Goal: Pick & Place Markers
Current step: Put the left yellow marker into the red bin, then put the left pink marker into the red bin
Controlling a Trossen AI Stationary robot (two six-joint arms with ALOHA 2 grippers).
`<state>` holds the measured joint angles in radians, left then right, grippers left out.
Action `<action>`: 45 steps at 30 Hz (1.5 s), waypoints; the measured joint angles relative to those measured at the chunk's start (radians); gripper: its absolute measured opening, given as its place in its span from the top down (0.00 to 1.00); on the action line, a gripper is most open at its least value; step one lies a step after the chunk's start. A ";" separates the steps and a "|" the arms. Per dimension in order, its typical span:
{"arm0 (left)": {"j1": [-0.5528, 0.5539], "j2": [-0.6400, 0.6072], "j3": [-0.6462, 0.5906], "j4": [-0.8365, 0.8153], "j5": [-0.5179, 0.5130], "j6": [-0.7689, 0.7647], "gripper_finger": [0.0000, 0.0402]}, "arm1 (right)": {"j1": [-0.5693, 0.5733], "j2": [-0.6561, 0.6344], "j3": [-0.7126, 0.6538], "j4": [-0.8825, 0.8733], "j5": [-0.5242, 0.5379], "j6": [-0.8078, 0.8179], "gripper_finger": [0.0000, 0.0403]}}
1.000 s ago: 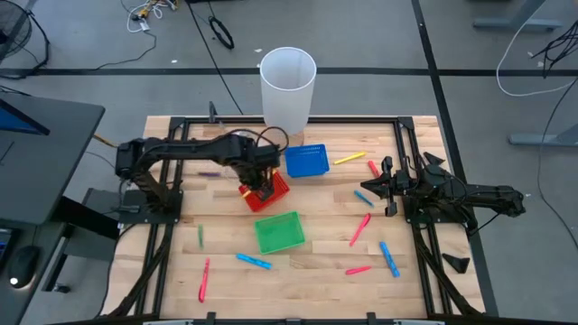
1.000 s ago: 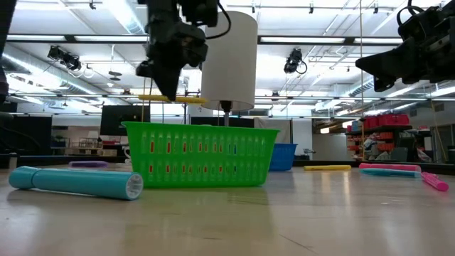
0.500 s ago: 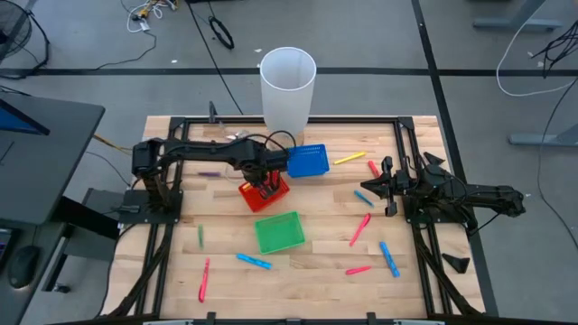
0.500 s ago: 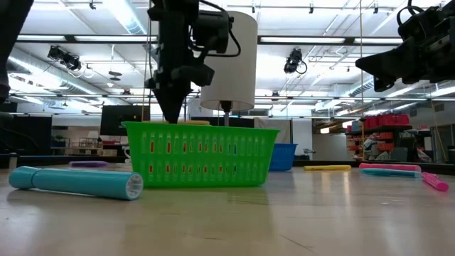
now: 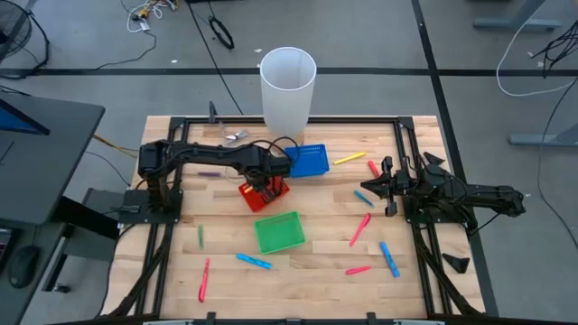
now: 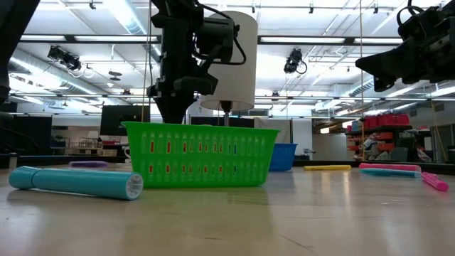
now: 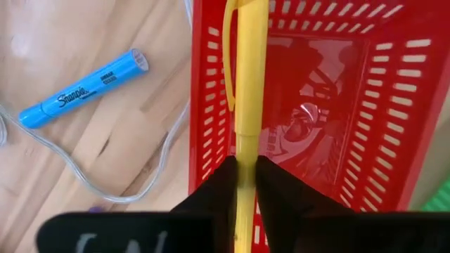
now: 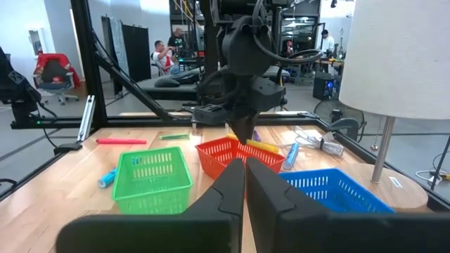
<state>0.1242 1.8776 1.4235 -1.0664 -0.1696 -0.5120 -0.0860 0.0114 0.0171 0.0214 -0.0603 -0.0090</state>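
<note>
My left gripper [image 5: 267, 185] points straight down into the red mesh basket [image 5: 262, 195], shut on a yellow marker [image 7: 249, 84]. In the low view it [image 6: 170, 114] dips behind the green basket [image 6: 200, 154]. My right gripper [image 8: 245, 184] waits shut and level at the table's right side [image 5: 386, 185]. Loose markers lie flat on the table: yellow [image 5: 349, 158], pink [image 5: 360, 228], blue [image 5: 389, 258], another blue [image 5: 254, 261], a green one [image 5: 200, 236]. My left gripper pinches the yellow marker's barrel [image 7: 246, 151] between its two fingers, below the capped end with the clip. The fingers come from above and lie across the marker. It lies level along one wall of the red basket [image 7: 211, 105]; whether it touches the basket, I cannot tell.
A blue basket [image 5: 307, 161] stands just right of the red one and a green basket [image 5: 277, 232] nearer the front. A tall white cylinder [image 5: 287, 86] stands at the far edge. A blue marker [image 7: 83, 88] and a clear cable [image 7: 105, 190] lie beside the red basket.
My left gripper has come down with the yellow marker, held level, from above the baskets into the red basket; in the low view the marker has sunk behind the green basket's rim.
</note>
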 joint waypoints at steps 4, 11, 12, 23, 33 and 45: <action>0.000 0.000 0.000 0.000 0.009 -0.001 0.81 | 0.000 0.000 0.000 0.000 0.000 0.000 0.95; 0.000 0.000 0.000 0.008 0.009 -0.002 0.74 | 0.000 0.000 0.000 0.000 0.000 0.000 0.95; 0.000 0.000 0.000 0.009 0.009 -0.001 0.73 | 0.000 0.000 0.000 0.000 -0.001 0.000 0.95; 0.002 -0.001 0.000 0.008 0.063 0.030 0.62 | 0.000 0.000 0.000 0.000 0.000 0.000 0.95; -0.030 -0.070 0.001 -0.011 0.141 0.219 0.61 | 0.000 0.000 0.000 0.000 0.000 0.000 0.95; -0.157 -0.228 0.002 -0.085 0.100 0.528 0.61 | 0.000 0.000 0.000 0.000 0.000 0.000 0.95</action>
<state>-0.0327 1.6496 1.4255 -1.1519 -0.0697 0.0156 -0.0860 0.0115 0.0170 0.0216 -0.0607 -0.0093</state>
